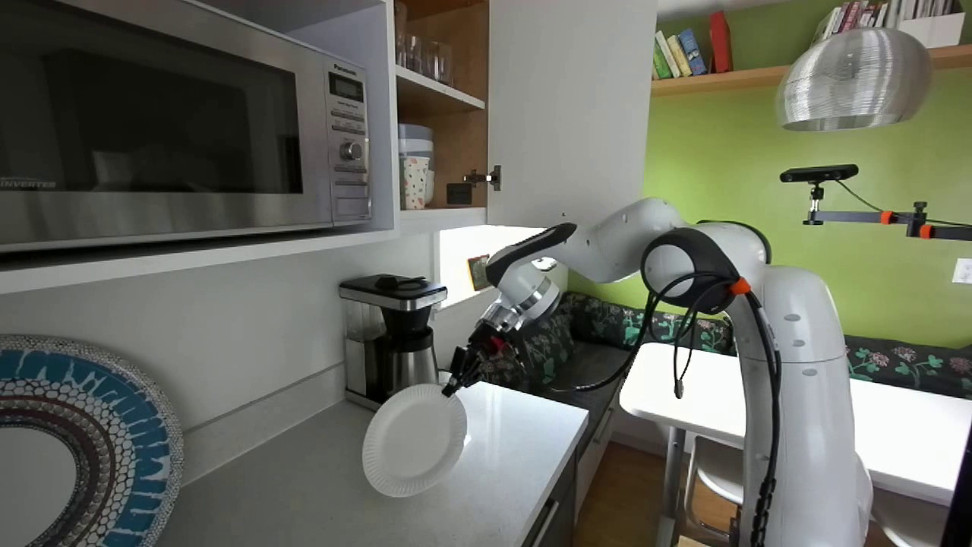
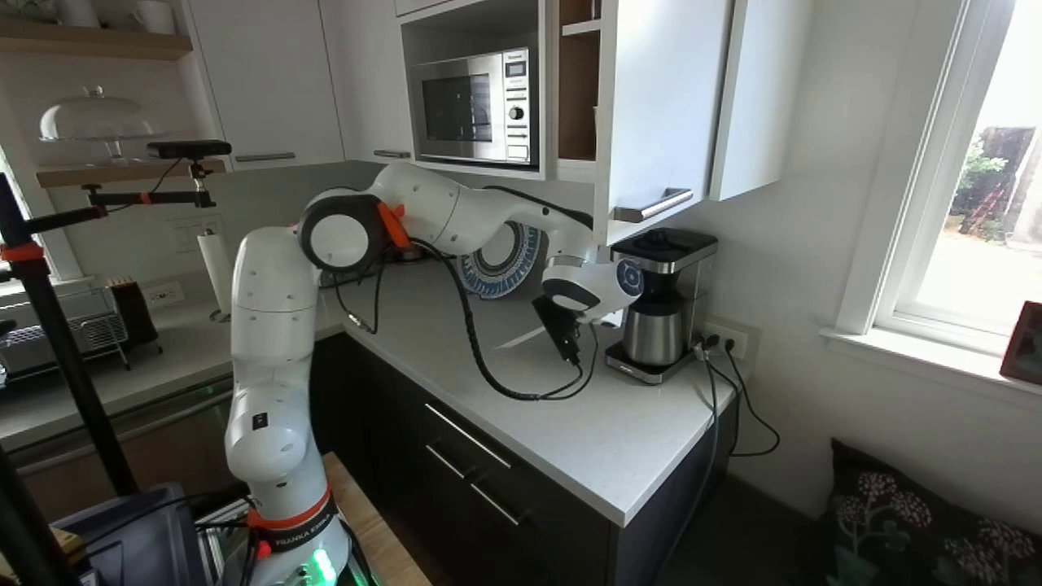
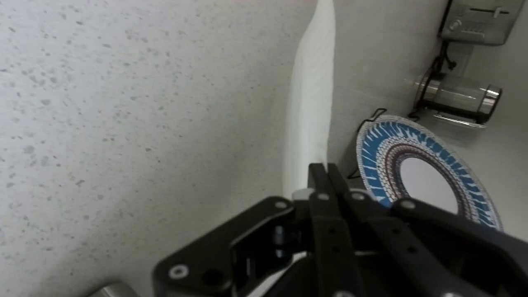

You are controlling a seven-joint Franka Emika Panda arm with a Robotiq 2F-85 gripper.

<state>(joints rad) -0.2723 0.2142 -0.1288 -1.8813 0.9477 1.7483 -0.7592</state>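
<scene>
end effector (image 3: 327,166) grips plate (image 1: 414,442) | round, white, fluted | speckled counter (image 3: 123,123)

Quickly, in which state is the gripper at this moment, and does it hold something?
Gripper: closed, holding the white paper plate by its rim.

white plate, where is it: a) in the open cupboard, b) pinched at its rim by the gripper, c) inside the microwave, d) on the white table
b, since the wrist view shows the gripper closed on the rim of the white plate
</scene>
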